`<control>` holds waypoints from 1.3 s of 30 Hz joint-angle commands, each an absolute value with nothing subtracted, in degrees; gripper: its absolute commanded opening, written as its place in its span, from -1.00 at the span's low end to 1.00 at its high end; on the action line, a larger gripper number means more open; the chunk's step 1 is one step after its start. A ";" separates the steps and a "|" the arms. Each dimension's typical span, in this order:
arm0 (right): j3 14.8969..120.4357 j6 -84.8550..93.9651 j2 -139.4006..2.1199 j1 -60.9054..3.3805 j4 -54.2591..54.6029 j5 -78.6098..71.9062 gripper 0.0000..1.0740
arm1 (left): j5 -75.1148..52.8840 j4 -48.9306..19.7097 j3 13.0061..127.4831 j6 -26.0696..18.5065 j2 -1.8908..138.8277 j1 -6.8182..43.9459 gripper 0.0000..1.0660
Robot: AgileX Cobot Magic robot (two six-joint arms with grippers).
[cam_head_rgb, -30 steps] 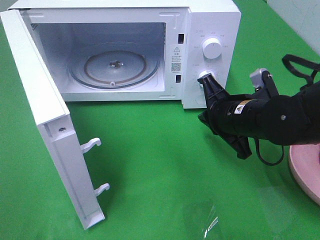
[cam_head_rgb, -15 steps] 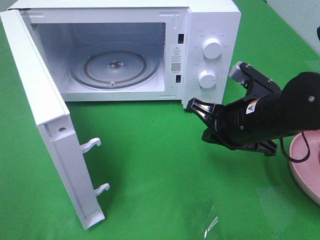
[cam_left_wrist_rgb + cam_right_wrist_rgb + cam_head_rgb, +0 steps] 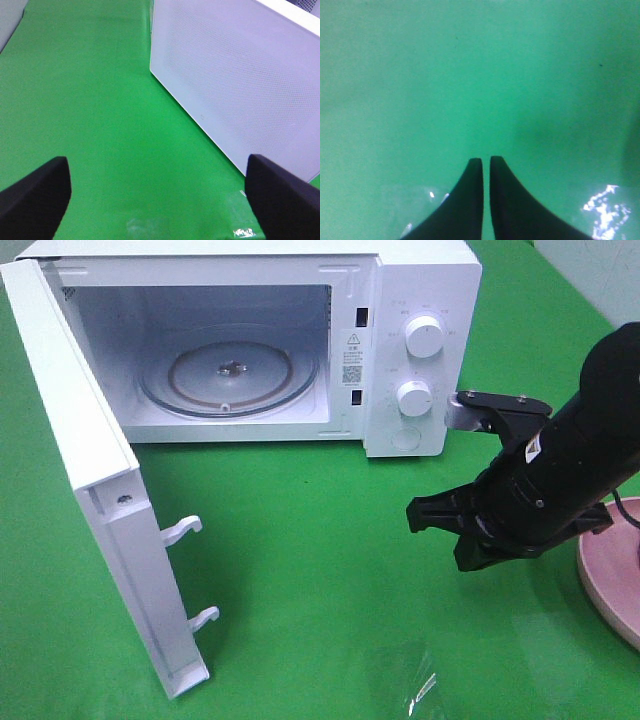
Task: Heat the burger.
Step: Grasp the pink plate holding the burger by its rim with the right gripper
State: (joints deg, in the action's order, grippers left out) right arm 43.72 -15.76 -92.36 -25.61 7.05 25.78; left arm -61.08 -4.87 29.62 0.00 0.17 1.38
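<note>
In front of the open microwave point(image 3: 420, 300), bare green cloth point(image 3: 300, 540) spreads from its swung-out door point(image 3: 90, 500) to the right gripper point(image 3: 486, 160), whose fingers are clenched on nothing. The cavity holds a glass turntable point(image 3: 228, 370). The left gripper point(image 3: 156, 167) is spread wide and empty. A pink plate point(image 3: 610, 580) is cut off by the frame edge, and the burger cannot be placed.

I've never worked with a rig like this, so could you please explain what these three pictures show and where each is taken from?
This is a two-armed robot. The high camera shows a white microwave with its door swung open and its glass turntable bare, on a green cloth; a pink plate peeks in at the right edge. The right arm hangs over the cloth. The other two come from cameras on the wrists: the left gripper is open, near a white dotted panel, probably the door; the right gripper is shut, holding nothing. No burger is in view.
</note>
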 commanded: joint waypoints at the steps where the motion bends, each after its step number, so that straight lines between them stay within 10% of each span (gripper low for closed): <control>1: 45.61 -12.32 -91.79 -25.38 4.07 31.40 -0.87 | -61.31 -5.16 29.62 0.00 0.06 1.49 0.62; 13: 48.47 -2.81 -90.58 -25.38 0.86 37.13 -0.60 | -61.31 -5.16 29.62 0.00 0.06 1.49 0.62; 21: 48.59 -1.83 -86.46 -25.38 -0.74 37.47 0.86 | -61.31 -5.16 29.62 0.00 0.06 1.49 0.62; 39: 48.53 0.40 -85.14 -10.54 -2.41 45.55 0.69 | -61.31 -5.16 29.62 0.00 0.06 1.49 0.62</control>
